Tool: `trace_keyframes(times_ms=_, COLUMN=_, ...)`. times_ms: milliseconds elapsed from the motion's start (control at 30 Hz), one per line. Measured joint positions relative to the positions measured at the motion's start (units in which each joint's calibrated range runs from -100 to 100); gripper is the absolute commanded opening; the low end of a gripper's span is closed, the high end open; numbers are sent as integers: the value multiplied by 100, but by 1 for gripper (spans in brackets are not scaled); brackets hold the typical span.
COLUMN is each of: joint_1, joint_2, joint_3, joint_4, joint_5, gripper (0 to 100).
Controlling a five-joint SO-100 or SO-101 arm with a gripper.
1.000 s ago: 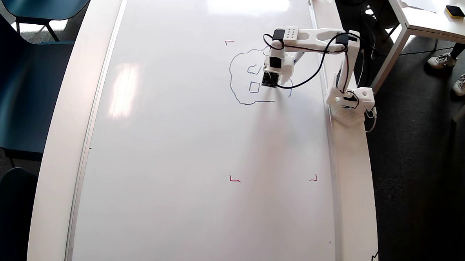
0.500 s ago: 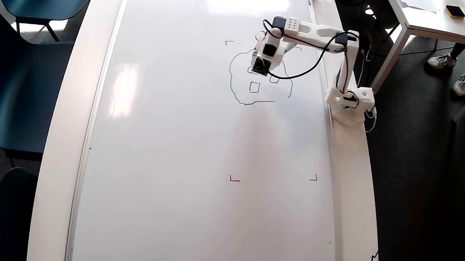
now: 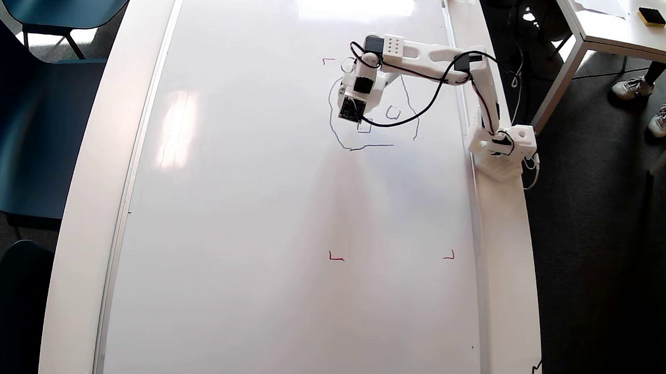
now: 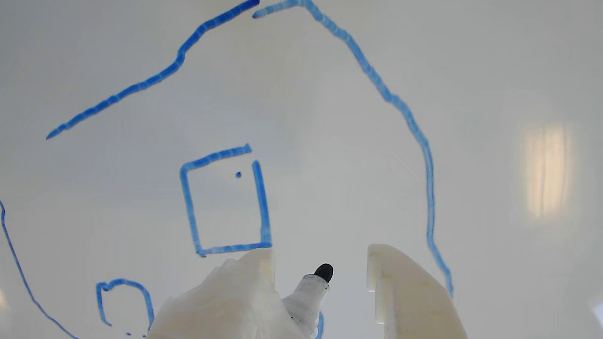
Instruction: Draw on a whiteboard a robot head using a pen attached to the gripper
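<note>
The whiteboard (image 3: 253,206) lies flat and fills most of the overhead view. The robot head (image 3: 368,147) is a thin blue outline near its upper right, partly hidden under the arm. My gripper (image 3: 352,112) hangs over the outline's left part. In the wrist view the outline (image 4: 426,160) arcs over a blue squarish shape (image 4: 188,202), and a smaller shape (image 4: 101,296) sits at the lower left. My gripper (image 4: 320,254) shows two white fingers (image 4: 405,292) standing apart. The pen (image 4: 308,294) is fixed beside the left finger, its dark tip at the whiteboard (image 4: 518,70) just below the square.
Red corner marks (image 3: 336,257) (image 3: 449,256) (image 3: 328,60) sit on the board. The arm's base (image 3: 503,149) stands on the board's right edge. Blue chairs (image 3: 33,112) are at the left. A side table (image 3: 626,37) with a yellow sponge (image 3: 652,16) and a person's feet (image 3: 629,87) are at the upper right.
</note>
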Motion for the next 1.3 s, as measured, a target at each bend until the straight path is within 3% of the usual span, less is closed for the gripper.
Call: trace_keyframes(times_ms=1300, joint_1=-354, joint_2=1965, joint_3=-2394, joint_4=93, joint_5=-85, gripper=12)
